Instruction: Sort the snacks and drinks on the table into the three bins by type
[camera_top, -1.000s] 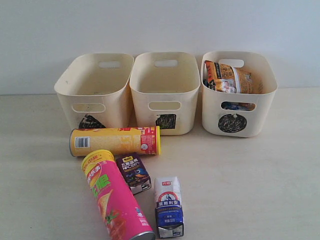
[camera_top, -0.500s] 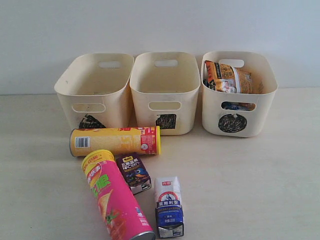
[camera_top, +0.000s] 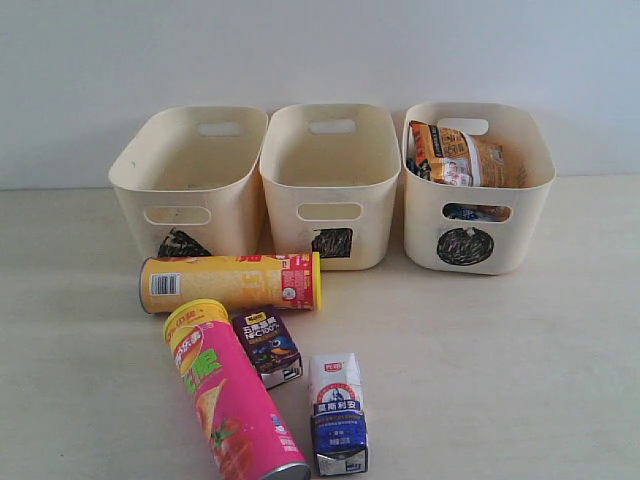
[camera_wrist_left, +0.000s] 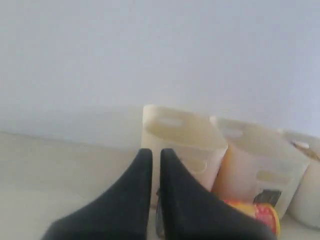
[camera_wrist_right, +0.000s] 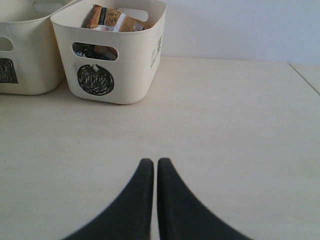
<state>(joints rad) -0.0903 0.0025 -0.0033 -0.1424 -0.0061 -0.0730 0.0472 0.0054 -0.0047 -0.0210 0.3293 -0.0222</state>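
Three cream bins stand in a row: triangle bin (camera_top: 190, 180), square bin (camera_top: 330, 185), circle bin (camera_top: 477, 190). The circle bin holds the orange-tan bag (camera_top: 455, 155), with the blue bag (camera_top: 470, 212) showing through its handle. On the table (camera_top: 500, 360) lie the yellow chip tube (camera_top: 230, 283) and the pink tube (camera_top: 230, 400). Beside them are the purple carton (camera_top: 267, 345) and the white-blue carton (camera_top: 337, 412). No gripper shows in the exterior view. My left gripper (camera_wrist_left: 152, 154) is shut and empty, facing the bins. My right gripper (camera_wrist_right: 152, 163) is shut and empty over bare table, short of the circle bin (camera_wrist_right: 112, 55).
A pale wall (camera_top: 320, 50) rises directly behind the bins. The table's right edge (camera_wrist_right: 305, 80) shows in the right wrist view. The yellow tube lies just in front of the triangle and square bins.
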